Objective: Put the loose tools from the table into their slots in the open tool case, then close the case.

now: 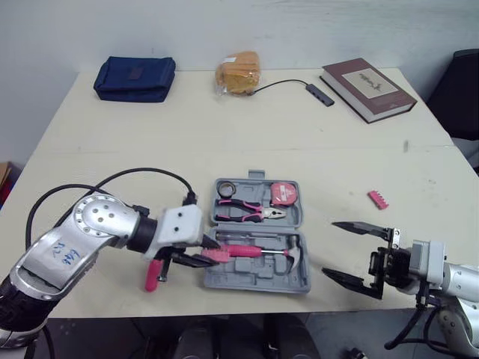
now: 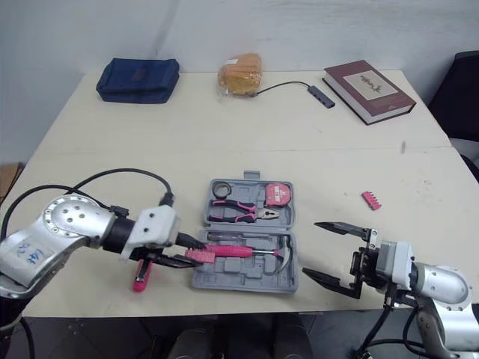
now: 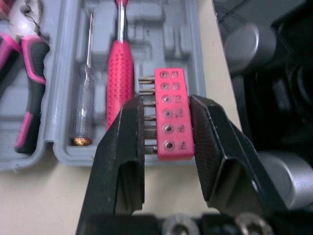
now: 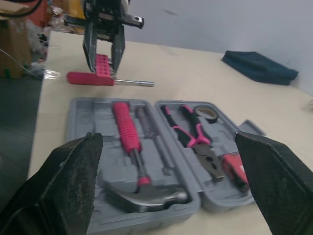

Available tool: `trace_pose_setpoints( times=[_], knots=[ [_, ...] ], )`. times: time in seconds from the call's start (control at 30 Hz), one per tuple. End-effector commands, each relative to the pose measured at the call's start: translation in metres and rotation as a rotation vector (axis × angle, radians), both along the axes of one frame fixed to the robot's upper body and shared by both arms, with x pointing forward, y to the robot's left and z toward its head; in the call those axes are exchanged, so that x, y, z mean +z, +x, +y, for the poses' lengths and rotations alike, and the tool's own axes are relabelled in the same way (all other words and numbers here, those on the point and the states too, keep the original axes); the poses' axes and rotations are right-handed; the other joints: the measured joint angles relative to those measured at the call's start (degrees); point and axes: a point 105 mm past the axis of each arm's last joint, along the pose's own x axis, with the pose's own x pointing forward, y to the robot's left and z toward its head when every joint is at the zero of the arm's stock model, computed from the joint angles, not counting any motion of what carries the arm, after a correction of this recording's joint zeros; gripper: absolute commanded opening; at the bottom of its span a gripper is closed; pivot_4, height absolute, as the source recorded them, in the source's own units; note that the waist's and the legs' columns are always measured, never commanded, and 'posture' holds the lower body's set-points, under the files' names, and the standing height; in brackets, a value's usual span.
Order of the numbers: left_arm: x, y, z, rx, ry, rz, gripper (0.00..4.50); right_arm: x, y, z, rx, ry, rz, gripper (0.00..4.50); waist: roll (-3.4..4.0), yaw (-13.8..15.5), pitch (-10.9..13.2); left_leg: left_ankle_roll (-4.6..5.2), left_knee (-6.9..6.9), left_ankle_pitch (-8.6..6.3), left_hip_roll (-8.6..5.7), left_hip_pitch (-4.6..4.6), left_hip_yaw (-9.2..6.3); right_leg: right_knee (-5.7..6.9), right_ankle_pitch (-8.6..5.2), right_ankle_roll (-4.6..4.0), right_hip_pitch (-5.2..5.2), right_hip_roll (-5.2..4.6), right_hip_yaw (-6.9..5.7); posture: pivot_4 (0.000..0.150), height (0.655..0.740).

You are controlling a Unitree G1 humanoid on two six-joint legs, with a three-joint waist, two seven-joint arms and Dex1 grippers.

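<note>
Setting: a cream table (image 1: 314, 142) against a pale wall (image 1: 224, 30). Clock directions are read with the case as the dial's centre and 12 at the table's far edge.
Tool case (image 1: 254, 280): grey, lying open and flat close to the table's near edge, one tray toward 12 and one toward 6.
Far tray: pink-and-black pliers (image 1: 247, 212), a pink tape measure (image 1: 282, 193) and a black tape roll (image 1: 226, 188) all sit in their slots.
Near tray: a hammer (image 1: 262, 252) with a pink handle lies crosswise, its head toward 3. A thin clear-handled screwdriver (image 3: 84, 105) lies alongside it.
Bit holder (image 3: 172, 83): a pink strip of bits at the case's 9 o'clock edge, pinched across its width. Whether it touches the case cannot be told.
Left gripper (image 3: 166, 105): at 9 o'clock, with its two black fingers pressed on either long side of the bit holder.
Loose screwdriver (image 1: 153, 274): pink handle, on the table at 8 o'clock, just beside the left gripper.
Second bit holder (image 1: 378, 199): pink, lying alone on the table between 2 and 3 o'clock, well apart from the case.
Right gripper (image 1: 329, 247): between 3 and 4 o'clock near the table's front edge, with its fingers spread wide and nothing between them.
Far edge: a blue pouch (image 1: 135, 78) at 11, a bagged bread roll (image 1: 238, 74) at 12, and a dark cabled hub (image 1: 320, 93) and a maroon book (image 1: 367, 88) toward 1.
</note>
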Motion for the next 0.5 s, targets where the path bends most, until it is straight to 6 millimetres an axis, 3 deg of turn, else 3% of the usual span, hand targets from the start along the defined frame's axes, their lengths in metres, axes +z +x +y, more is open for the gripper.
trace_pose_setpoints(
  times=[0.03, 0.33, 0.5],
  knots=[
    [-0.005, 0.001, -0.008, 0.027, 0.057, -0.055, 0.70, 0.009, -0.011, 0.006, 0.049, -0.008, -0.020, 4.50, -0.01, 0.10, 0.00, 0.00, 0.01, 0.00, 0.00, 0.00, 0.00, 0.00, 0.00, 0.00, 0.01, -0.01, 0.01, 0.150, 0.7400],
    [-0.032, 0.005, -0.002, 0.056, 0.202, -0.084, 0.70, 0.021, -0.025, 0.017, 0.086, -0.017, -0.011, 4.50, -0.09, 0.18, 0.05, 0.03, 0.05, 0.01, 0.01, 0.00, -0.02, 0.01, 0.01, 0.01, 0.01, -0.02, 0.02, 0.150, 0.7400],
    [-0.032, 0.014, -0.007, 0.093, 0.173, -0.105, 0.70, 0.022, -0.026, 0.018, 0.073, -0.012, -0.010, 4.50, -0.14, 0.65, 0.08, 0.07, 0.08, 0.01, 0.02, -0.03, -0.04, 0.01, 0.01, 0.01, 0.01, -0.08, 0.01, 0.150, 0.7400]
  ],
)
